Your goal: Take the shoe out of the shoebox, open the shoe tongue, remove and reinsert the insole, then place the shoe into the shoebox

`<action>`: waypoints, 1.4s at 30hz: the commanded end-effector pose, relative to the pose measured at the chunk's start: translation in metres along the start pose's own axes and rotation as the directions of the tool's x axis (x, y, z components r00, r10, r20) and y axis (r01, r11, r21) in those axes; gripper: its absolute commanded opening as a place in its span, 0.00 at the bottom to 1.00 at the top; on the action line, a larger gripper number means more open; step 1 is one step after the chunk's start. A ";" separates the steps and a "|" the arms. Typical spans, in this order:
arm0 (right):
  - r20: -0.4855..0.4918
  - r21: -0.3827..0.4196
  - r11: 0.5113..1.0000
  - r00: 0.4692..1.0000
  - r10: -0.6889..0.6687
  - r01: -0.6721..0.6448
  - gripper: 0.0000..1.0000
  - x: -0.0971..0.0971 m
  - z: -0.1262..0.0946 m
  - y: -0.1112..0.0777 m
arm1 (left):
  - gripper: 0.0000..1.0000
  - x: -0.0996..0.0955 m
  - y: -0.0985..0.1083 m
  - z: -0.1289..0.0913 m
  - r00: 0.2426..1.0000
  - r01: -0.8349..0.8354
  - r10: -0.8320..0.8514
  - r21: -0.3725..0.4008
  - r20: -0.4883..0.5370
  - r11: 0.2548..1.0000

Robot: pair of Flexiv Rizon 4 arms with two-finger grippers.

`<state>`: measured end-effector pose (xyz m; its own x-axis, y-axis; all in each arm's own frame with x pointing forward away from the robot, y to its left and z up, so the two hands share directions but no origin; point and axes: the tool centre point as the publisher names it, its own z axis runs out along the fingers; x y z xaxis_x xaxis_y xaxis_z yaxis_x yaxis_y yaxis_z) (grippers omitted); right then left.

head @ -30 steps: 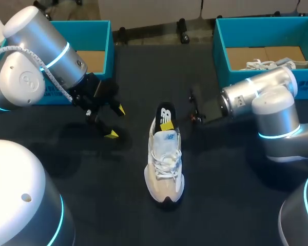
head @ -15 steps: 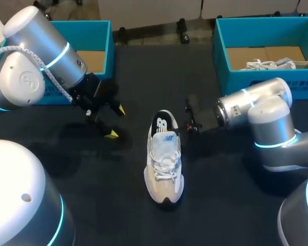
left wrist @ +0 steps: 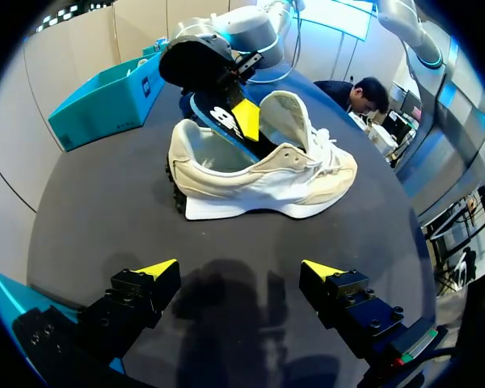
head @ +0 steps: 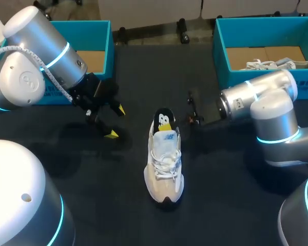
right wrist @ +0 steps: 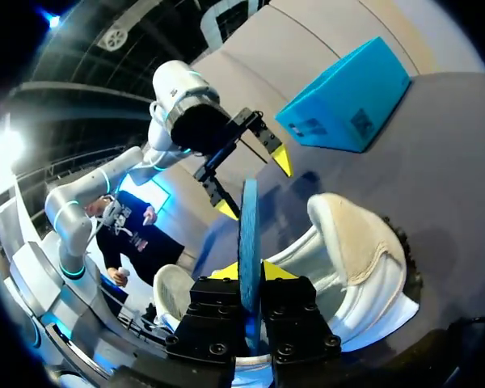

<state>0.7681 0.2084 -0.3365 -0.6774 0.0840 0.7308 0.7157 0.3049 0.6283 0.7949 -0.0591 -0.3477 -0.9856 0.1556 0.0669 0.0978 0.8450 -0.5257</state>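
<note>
Yellow tips of the right pincer [right wrist: 250, 273] are clamped on the dark insole [right wrist: 248, 226], which stands edge-on between them. Its lower end sits inside the heel opening of the white shoe [right wrist: 352, 242]. In the head view the shoe lies mid-desk, heel at 12 o'clock and toe at 6. The left pincer [head: 116, 122] hovers at the shoe's 10 o'clock, fingers apart, holding nothing. The black desk [head: 220, 205] carries a teal shoebox [head: 100, 36] further out at 10 o'clock.

Assessment: the insole step is in hand, though whether it is coming out or going back in cannot be told. The next move calls for straight travel along the shoe's length. Nothing steadies the shoe, so it may shift
</note>
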 end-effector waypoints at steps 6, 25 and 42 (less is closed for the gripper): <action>-0.001 0.031 0.999 1.000 -0.014 0.014 0.07 -0.004 -0.010 0.017 | 1.00 0.001 0.000 0.000 1.000 -0.001 0.001 -0.002 0.003 1.000; -0.034 0.048 0.996 0.997 0.075 -0.074 0.00 0.008 0.010 -0.019 | 1.00 0.001 0.000 0.000 1.000 -0.001 0.001 -0.002 0.003 1.000; -0.015 0.060 0.997 0.998 0.055 -0.054 0.27 0.004 0.004 -0.006 | 1.00 0.001 0.000 0.000 1.000 -0.001 0.001 -0.002 0.003 1.000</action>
<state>0.7565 0.2107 -0.3433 -0.6345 0.0823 0.7685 0.7420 0.3434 0.5758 0.7949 -0.0591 -0.3477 -0.9856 0.1556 0.0669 0.0977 0.8450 -0.5257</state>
